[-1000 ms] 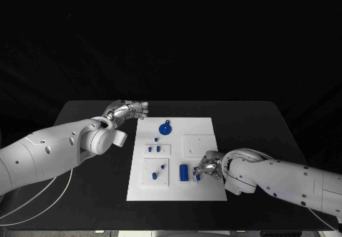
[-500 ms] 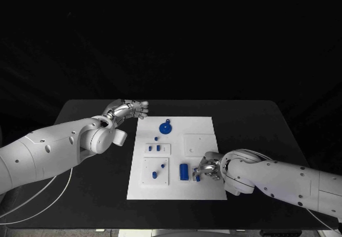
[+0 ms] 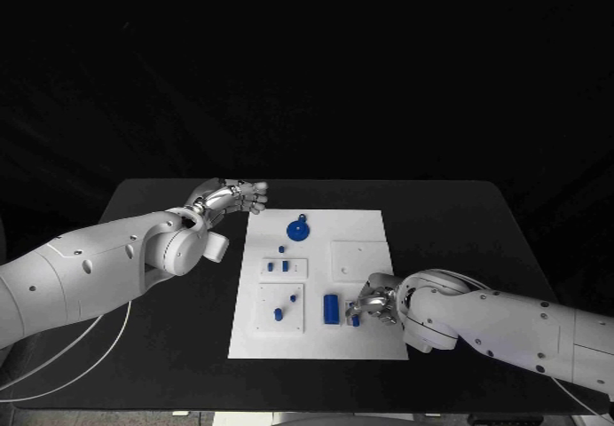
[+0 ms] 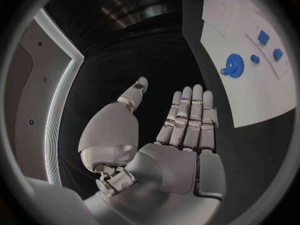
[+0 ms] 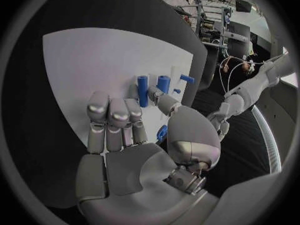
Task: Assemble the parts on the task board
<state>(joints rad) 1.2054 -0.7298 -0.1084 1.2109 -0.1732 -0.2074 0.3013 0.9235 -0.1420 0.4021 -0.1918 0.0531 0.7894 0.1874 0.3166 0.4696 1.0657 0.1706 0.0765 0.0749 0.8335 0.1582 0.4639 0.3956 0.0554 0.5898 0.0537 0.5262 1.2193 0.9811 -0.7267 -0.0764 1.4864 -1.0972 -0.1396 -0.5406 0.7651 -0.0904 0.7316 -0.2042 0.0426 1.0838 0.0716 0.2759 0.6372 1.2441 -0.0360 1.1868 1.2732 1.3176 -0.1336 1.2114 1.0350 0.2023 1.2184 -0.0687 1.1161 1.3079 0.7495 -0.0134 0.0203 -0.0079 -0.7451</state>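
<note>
The white task board [image 3: 320,284] lies in the middle of the black desk [image 3: 474,231], and small blue parts are spread over it: a round gear-like part [image 3: 297,232] near the far end, two small pieces [image 3: 277,265] on a raised square at mid-board, two more [image 3: 283,308] on a square nearer the robot, and an upright blue peg [image 3: 330,307] toward the near right. The right hand [image 3: 373,302] is set low over the board's near right edge, just beside that peg; in the right wrist view its fingers [image 5: 112,117] are held together and curled over the board while the thumb lies against a small blue part [image 5: 162,132], apparently so that the piece can be steadied or seated; whether it is truly pinched cannot be told. The left hand [image 3: 234,196] is held off the board's far left corner, above the desk, with fingers straight, close together and nothing in them, seemingly parked out of the way.
</note>
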